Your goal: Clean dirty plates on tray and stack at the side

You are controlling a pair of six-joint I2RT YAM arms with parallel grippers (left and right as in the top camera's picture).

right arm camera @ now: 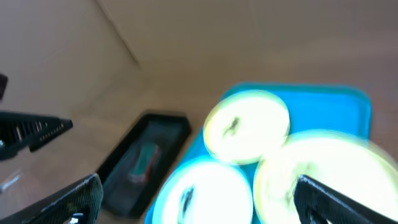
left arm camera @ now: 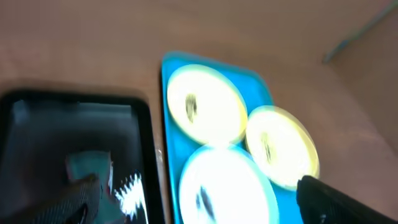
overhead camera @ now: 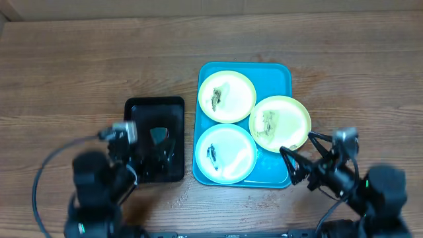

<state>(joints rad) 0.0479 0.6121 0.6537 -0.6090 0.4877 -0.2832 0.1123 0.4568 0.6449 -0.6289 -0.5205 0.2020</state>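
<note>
- The blue tray lies in the middle of the wooden surface. Three plates sit on it, and each has dark smears.
- The top plate and the lower plate lie fully inside the tray. The right plate sticks out over the tray's right rim.
- The right gripper is at the lower right of the frame, just beside the right plate's lower edge. Its fingers are spread wide and hold nothing.
- The left gripper is over the black tray, left of the blue tray. Its fingers are spread apart and hold nothing.
- A small greenish thing lies in the black tray.
- Only a thin strip of wood parts the two trays. Wide wood shows above both trays and to the right of the blue one.
</note>
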